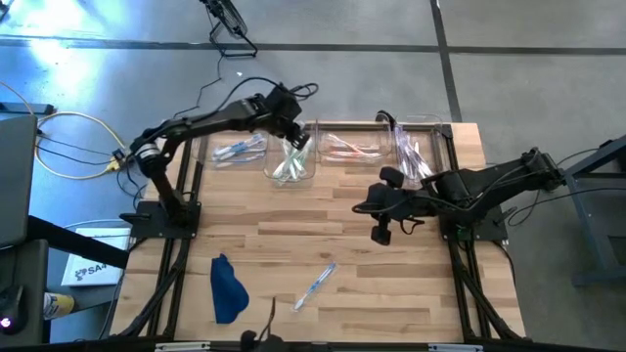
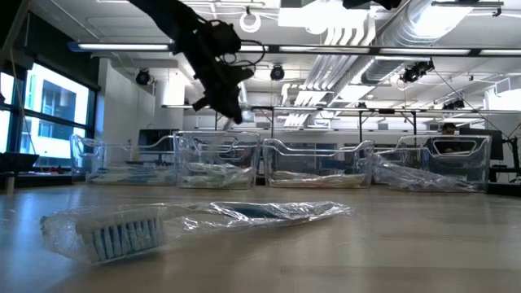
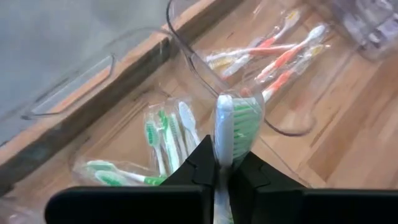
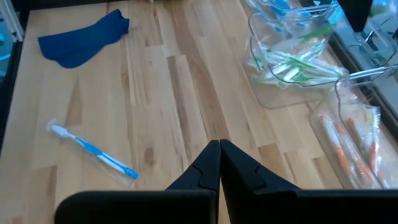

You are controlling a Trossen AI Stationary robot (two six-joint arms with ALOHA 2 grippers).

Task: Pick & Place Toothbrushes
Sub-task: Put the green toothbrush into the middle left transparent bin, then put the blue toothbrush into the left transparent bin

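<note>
Four clear plastic rectangular bins line the table's twelve o'clock edge. The left gripper hangs over the second bin, the one with green brushes, pinching a wrapped green-and-white toothbrush by its handle, head pointing out past the fingertips. One blue-handled toothbrush in a clear wrapper lies loose on the wood toward six o'clock, with a dark blue cloth at its nine o'clock. The right gripper waits clenched and empty near the table's three o'clock side. The risk, as I judge it: the glossy wrapper is slippery and the grip sits near the head, so the brush could swing or slide out early and land across the bin's rim or in the neighbouring orange bin
</note>
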